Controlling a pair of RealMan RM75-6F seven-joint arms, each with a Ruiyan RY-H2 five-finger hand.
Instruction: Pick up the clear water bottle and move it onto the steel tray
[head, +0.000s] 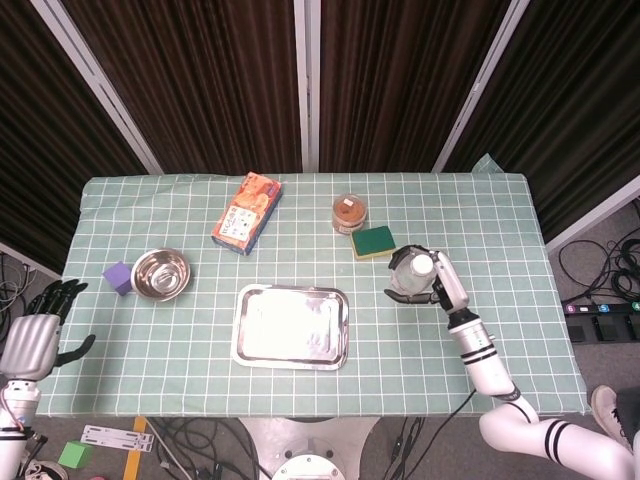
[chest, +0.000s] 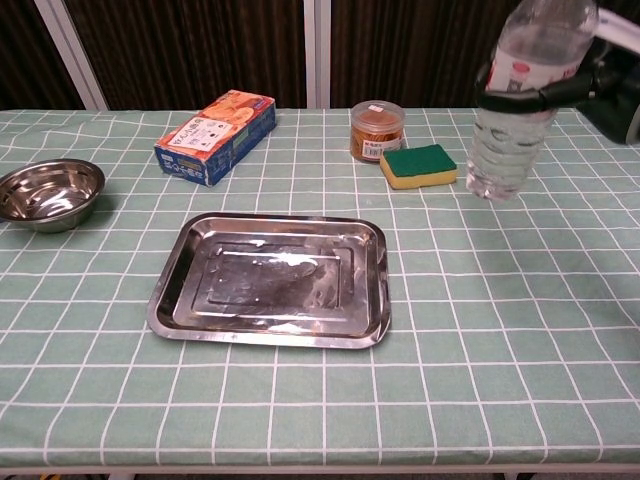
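Note:
My right hand (head: 437, 283) (chest: 590, 85) grips the clear water bottle (chest: 518, 108) (head: 410, 272) around its label and holds it upright, lifted well above the tablecloth. Its cap is cut off by the top edge of the chest view. The steel tray (head: 291, 326) (chest: 271, 279) lies flat near the table's front middle, to the left of the bottle and apart from it, with nothing on it. My left hand (head: 35, 335) hangs open off the table's left edge, fingers spread, holding nothing.
A green-and-yellow sponge (chest: 418, 165) and a small lidded jar (chest: 376, 131) sit just behind and left of the bottle. An orange box (chest: 216, 137) lies at the back. A steel bowl (chest: 47, 194) and a purple cube (head: 118, 277) are at the left.

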